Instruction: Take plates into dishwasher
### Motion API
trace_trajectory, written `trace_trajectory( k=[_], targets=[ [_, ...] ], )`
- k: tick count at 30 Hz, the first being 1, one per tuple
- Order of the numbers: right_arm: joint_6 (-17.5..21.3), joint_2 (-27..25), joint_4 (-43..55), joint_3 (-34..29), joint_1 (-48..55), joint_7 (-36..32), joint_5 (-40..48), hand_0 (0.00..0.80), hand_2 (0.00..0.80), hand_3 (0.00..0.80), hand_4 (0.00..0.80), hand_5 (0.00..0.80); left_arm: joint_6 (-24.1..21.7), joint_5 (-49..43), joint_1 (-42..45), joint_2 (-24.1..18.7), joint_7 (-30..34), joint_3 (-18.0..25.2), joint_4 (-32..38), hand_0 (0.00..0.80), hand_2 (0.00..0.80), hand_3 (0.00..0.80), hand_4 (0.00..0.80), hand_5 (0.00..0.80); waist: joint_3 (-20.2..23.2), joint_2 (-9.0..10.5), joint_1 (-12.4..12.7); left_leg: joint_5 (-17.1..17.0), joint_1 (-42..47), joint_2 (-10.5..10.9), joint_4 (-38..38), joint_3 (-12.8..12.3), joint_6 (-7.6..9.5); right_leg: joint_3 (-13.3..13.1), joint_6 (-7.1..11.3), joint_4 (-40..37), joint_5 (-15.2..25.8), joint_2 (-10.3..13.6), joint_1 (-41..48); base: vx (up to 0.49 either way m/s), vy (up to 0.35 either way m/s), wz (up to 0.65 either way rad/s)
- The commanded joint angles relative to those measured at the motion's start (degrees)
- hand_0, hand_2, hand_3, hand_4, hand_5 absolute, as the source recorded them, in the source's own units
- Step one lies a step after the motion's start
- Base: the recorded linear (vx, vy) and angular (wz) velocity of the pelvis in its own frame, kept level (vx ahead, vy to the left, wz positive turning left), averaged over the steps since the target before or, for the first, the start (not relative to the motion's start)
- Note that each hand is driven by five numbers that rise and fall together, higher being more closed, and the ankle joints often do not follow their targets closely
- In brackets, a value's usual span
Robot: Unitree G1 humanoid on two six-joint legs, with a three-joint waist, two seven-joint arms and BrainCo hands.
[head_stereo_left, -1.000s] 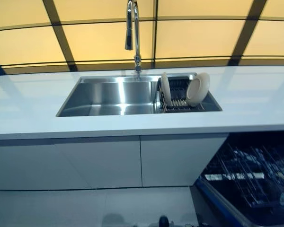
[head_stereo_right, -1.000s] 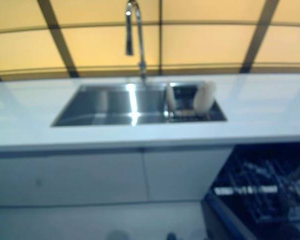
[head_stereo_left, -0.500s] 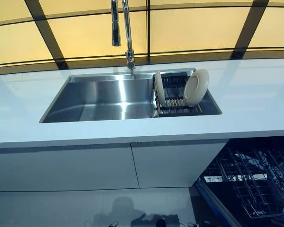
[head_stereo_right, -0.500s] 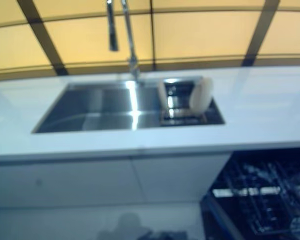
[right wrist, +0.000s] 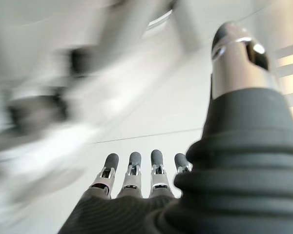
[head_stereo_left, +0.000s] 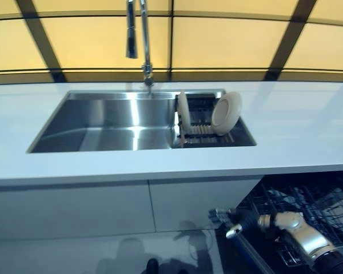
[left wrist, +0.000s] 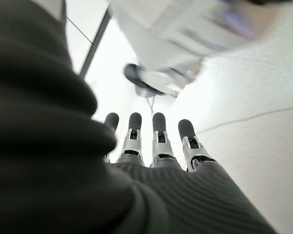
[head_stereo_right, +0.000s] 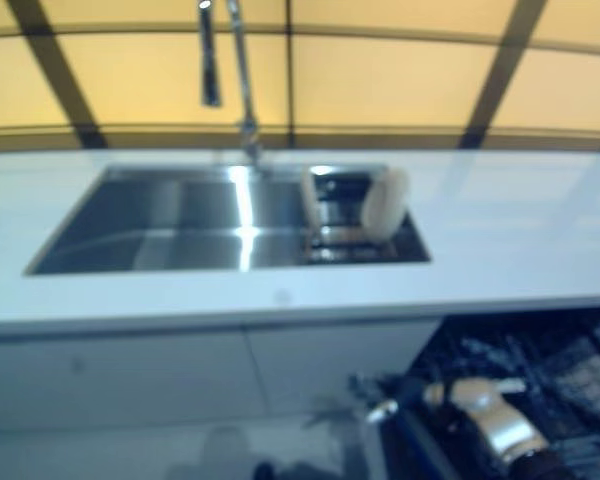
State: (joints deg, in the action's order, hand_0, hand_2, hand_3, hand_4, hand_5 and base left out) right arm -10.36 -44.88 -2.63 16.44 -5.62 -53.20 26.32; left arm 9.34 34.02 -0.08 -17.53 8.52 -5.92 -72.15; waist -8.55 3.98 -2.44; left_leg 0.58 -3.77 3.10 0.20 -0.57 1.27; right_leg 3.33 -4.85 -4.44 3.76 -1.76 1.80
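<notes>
A white counter runs across the head view, with a steel sink set into it and a tall tap rising at 12 o'clock from the basin. At the sink's 3 o'clock end sits a dark wire rack. Two white plates stand in it. One plate is upright and seen edge-on at the rack's 9 o'clock side. The other plate leans back at the rack's 3 o'clock side, its face turned toward the first. The two are apart, with bare rack between them.

Below the counter are plain white cupboard fronts. At 5 o'clock in the view, an open dishwasher shows its dark wire basket.

The right hand reaches in from 5 o'clock, low in front of the dishwasher and well below the plates. Its fingers point out straight and relaxed, thumb apart, and it holds nothing.

The left hand shows only in its own wrist view. Its fingers are likewise straight, with nothing in them, above a pale floor.
</notes>
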Motion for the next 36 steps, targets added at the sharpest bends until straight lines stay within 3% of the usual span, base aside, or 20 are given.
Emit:
trace_trajectory(
  k=[1, 3, 6, 10, 11, 16, 20, 25, 27, 30, 32, 34, 35, 36],
  targets=[
    [0.8, -1.2, 1.8, -1.5, -4.5, -7.9, 14.9, 0.000, 0.000, 0.000, 0.000, 0.000, -0.9, 1.5, 0.1, -2.0, 0.1, -1.3, -0.3, 0.000, 0.000, 0.000, 0.000, 0.000, 4.4, -0.55, 0.1, -3.2, 2.5, 0.4, -5.1, -0.4, 1.41, -1.2, 4.02, 3.8, -4.8, 1.4, 1.5, 0.128, 0.038, -0.23],
    [-1.9, 1.7, 0.9, -5.5, -8.6, -8.5, 23.1, 0.000, 0.000, 0.000, 0.000, 0.000, -0.9, 0.4, 0.3, -1.9, 0.9, -1.3, -0.8, 0.000, 0.000, 0.000, 0.000, 0.000, 5.3, -0.75, 0.4, -2.6, 2.9, 0.4, -4.9, -0.5, 1.70, -1.3, 4.05, 3.3, -4.9, 1.4, 1.7, 0.124, 0.026, -0.23],
    [-1.9, 5.7, -1.0, -8.7, -12.2, -5.3, 29.6, 0.000, 0.000, 0.000, 0.000, 0.000, -1.2, -1.2, 0.5, -1.1, 1.7, -1.6, -2.2, 0.000, 0.000, 0.000, 0.000, 0.000, 5.9, -0.86, 1.1, -1.9, 3.2, 0.4, -4.5, -0.2, 1.93, -1.3, 4.21, 2.5, -4.9, 1.6, 2.4, 0.087, 0.004, 0.03],
    [1.5, 9.1, -4.0, -12.9, -15.8, 1.6, 40.9, 0.000, 0.000, 0.000, 0.000, 0.000, -2.1, -2.9, 0.7, -0.1, 2.6, -1.4, -4.6, 0.000, 0.000, 0.000, 0.000, 0.000, 6.5, -0.92, 1.5, -1.1, 4.1, 0.2, -4.5, -0.2, 2.13, -1.3, 4.30, 2.4, -5.3, 1.7, 3.3, 0.072, -0.007, 0.23],
    [1.5, 10.9, -6.1, -15.9, -17.6, 4.5, 47.1, 0.000, 0.000, 0.000, 0.000, 0.000, -2.7, -3.7, 0.8, 0.3, 3.2, -1.4, -5.6, 0.000, 0.000, 0.000, 0.000, 0.000, 6.7, -0.94, 1.7, -0.6, 4.3, 0.2, -4.0, -0.1, 2.14, -1.3, 4.28, 2.6, -5.7, 1.7, 3.6, 0.061, -0.010, 0.13],
    [4.3, 12.4, -10.4, -22.0, -21.1, 12.0, 59.2, 0.000, 0.000, 0.000, 0.000, 0.000, -3.8, -4.5, -0.1, 1.5, 3.1, -2.7, -7.6, 0.000, 0.000, 0.000, 0.000, 0.000, 7.1, -1.18, 2.2, 0.7, 5.0, 0.3, -2.8, 0.3, 2.19, -0.9, 4.30, 2.8, -6.1, 1.9, 4.5, 0.066, -0.017, 0.04],
    [7.3, 9.6, -16.6, -24.6, -24.0, 19.7, 57.3, 0.000, 0.000, 0.000, 0.000, 0.000, -4.2, -4.7, -0.3, 1.7, 2.7, -3.4, -8.1, 0.000, 0.000, 0.000, 0.000, 0.000, 7.3, -1.27, 2.6, 1.3, 5.7, 0.2, -2.3, 0.7, 1.90, -0.7, 4.20, 2.9, -6.2, 1.9, 4.9, 0.080, -0.013, -0.02],
    [13.4, 2.0, -28.1, -27.6, -28.6, 36.9, 50.3, 0.000, 0.000, 0.000, 0.000, 0.000, -4.1, -3.7, 0.7, 1.8, 2.5, -3.6, -7.4, 0.000, 0.000, 0.000, 0.000, 0.000, 7.6, -1.53, 2.9, 2.5, 7.1, 0.1, -1.5, 0.2, 1.64, -0.3, 4.12, 2.3, -6.0, 2.2, 5.5, 0.108, 0.021, 0.01],
    [14.9, 1.2, -29.2, -27.5, -29.5, 40.2, 48.4, 0.000, 0.000, 0.000, 0.000, 0.000, -4.0, -3.7, 0.8, 1.8, 2.5, -3.7, -7.3, 0.000, 0.000, 0.000, 0.000, 0.000, 7.5, -1.71, 3.0, 2.8, 7.4, 0.2, -1.3, 0.0, 1.93, 0.0, 4.16, 3.0, -6.4, 2.4, 5.5, 0.094, 0.055, -0.03],
    [17.3, 0.0, -31.2, -26.5, -31.3, 49.6, 42.9, 0.000, 0.000, 0.000, 0.000, 0.000, -2.7, -5.5, 0.6, 0.6, 2.9, -3.9, -6.5, 0.000, 0.000, 0.000, 0.000, 0.000, 6.4, -2.29, 2.6, 2.7, 8.3, 0.9, -1.6, 0.0, 3.64, 2.4, 5.53, 15.4, -7.3, 3.3, 1.5, 0.093, 0.093, -0.07],
    [20.4, -1.9, -32.2, -24.6, -31.7, 56.2, 37.0, 0.000, 0.000, 0.000, 0.000, 0.000, -2.0, -5.5, 0.5, -1.3, 2.8, -4.5, -4.7, 0.000, 0.000, 0.000, 0.000, 0.000, 2.9, -2.71, 2.2, 1.5, 9.9, 1.9, -2.7, 0.5, 4.58, 2.8, 8.52, 34.3, -1.7, 5.7, -9.4, -0.043, 0.083, -0.32],
    [20.6, -2.6, -32.5, -23.8, -32.6, 59.4, 34.0, 0.000, 0.000, 0.000, 0.000, 0.000, -1.8, -3.4, 0.4, -2.3, 2.0, -4.6, -3.5, 0.000, 0.000, 0.000, 0.000, 0.000, 1.7, -3.09, 2.7, 0.6, 10.8, 1.4, -4.1, -0.1, 4.10, 3.3, 8.88, 30.3, 0.3, 6.7, -10.6, -0.018, -0.056, -0.16],
    [21.0, -2.9, -33.9, -21.7, -35.3, 61.8, 28.9, 0.000, 0.000, 0.000, 0.000, 0.000, -2.0, -0.8, -0.8, -3.3, 2.0, -4.7, -3.4, 0.000, 0.000, 0.000, 0.000, 0.000, 1.0, -3.46, 3.5, 0.4, 10.5, -0.2, -4.1, -1.5, 3.12, 4.4, 8.31, 19.0, -1.1, 6.7, -9.0, -0.012, -0.126, -0.11],
    [21.0, -2.9, -34.3, -21.2, -36.0, 61.9, 28.5, 0.000, 0.000, 0.000, 0.000, 0.000, -2.1, -0.2, -1.1, -3.4, 1.9, -4.7, -3.4, 0.000, 0.000, 0.000, 0.000, 0.000, 0.8, -3.62, 3.6, 0.4, 10.4, -0.5, -4.0, -1.7, 2.99, 4.4, 8.08, 17.3, -1.1, 6.5, -8.6, -0.017, -0.255, -0.40]
  ],
)
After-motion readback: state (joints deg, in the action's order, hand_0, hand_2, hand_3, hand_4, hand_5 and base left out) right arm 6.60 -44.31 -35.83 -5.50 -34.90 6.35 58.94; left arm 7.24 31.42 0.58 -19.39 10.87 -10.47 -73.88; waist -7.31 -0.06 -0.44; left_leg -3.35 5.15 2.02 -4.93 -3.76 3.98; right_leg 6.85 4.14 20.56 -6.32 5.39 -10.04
